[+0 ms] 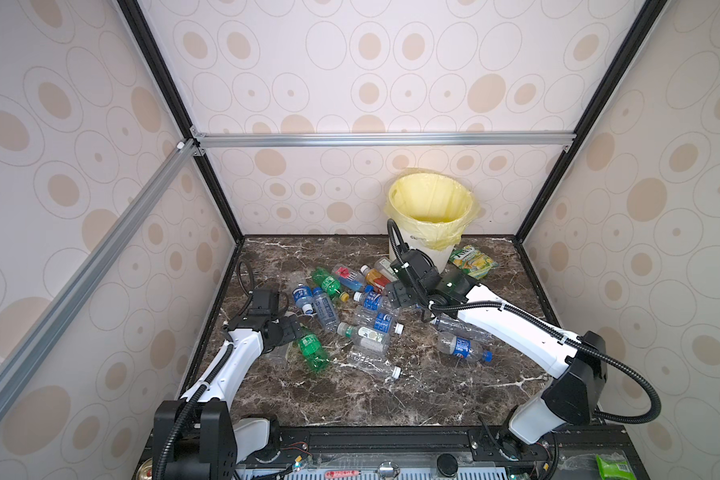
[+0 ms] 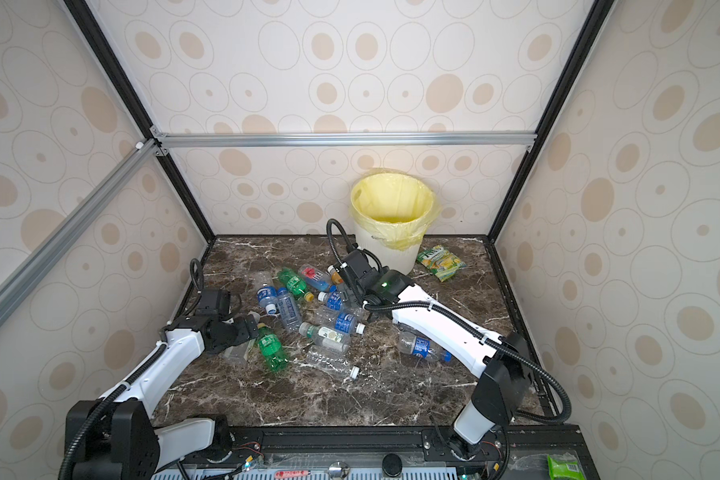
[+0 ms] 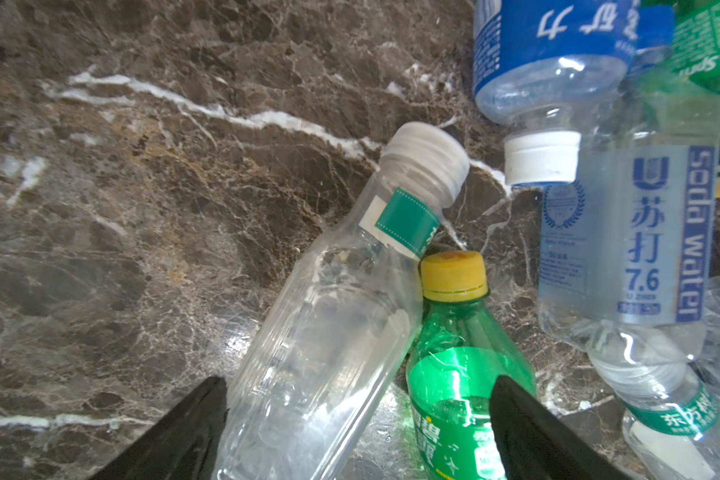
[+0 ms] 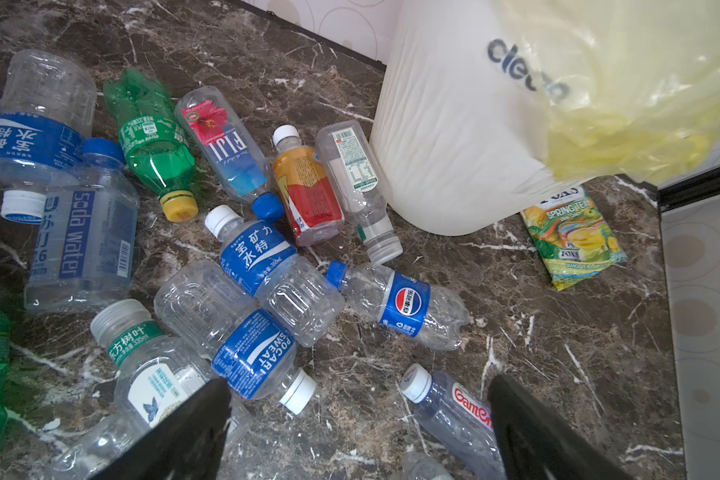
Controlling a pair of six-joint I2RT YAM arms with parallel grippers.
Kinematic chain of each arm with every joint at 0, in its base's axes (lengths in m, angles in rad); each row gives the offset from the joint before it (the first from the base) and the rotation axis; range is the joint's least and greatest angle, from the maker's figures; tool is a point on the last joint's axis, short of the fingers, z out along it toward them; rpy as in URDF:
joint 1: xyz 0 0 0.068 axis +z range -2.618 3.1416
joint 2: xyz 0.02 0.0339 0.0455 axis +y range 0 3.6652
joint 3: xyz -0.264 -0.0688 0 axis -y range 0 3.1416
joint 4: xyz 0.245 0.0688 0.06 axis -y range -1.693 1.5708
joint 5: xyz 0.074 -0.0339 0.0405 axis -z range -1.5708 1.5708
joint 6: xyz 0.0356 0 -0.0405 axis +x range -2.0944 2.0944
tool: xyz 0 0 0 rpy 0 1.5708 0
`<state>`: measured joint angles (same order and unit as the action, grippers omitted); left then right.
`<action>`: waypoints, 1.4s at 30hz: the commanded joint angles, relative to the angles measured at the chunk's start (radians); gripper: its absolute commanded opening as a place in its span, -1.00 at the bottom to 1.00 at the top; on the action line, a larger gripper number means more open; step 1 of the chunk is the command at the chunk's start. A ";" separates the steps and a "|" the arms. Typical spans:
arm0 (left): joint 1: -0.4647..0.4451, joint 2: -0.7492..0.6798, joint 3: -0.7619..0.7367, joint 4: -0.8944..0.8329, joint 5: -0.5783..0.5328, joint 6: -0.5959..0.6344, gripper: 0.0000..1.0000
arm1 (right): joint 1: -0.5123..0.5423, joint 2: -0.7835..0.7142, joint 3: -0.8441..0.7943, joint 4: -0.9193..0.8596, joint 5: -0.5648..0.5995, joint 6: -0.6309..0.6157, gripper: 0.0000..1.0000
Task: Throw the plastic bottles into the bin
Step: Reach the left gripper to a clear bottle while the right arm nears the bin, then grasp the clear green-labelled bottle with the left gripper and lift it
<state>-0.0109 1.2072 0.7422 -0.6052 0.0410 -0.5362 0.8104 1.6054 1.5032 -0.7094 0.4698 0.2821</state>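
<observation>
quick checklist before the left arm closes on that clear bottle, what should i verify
1. left gripper open: ok, jaws wide.
2. clear bottle between the jaws: ok.
3. Neighbours clear of the grasp: not ok, green bottle lies against the clear bottle, partly behind one finger.
4. right gripper empty: ok, open, holding nothing.
5. bin mouth free: ok in both top views.
6. Way to the bin: cannot tell, right arm stands before it.
</observation>
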 commanded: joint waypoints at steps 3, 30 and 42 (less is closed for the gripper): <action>0.009 0.028 0.001 0.012 0.022 0.005 0.77 | 0.001 0.019 -0.007 -0.030 -0.019 0.032 1.00; 0.010 0.099 -0.033 0.123 0.085 0.028 0.25 | -0.001 0.065 -0.018 -0.019 -0.073 0.085 0.99; 0.009 0.147 -0.033 0.145 0.115 0.039 0.17 | 0.000 0.082 0.012 -0.018 -0.128 0.118 0.99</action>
<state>-0.0074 1.3567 0.7132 -0.4725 0.1413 -0.5179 0.8104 1.6833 1.4921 -0.7155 0.3485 0.3790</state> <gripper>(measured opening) 0.593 0.997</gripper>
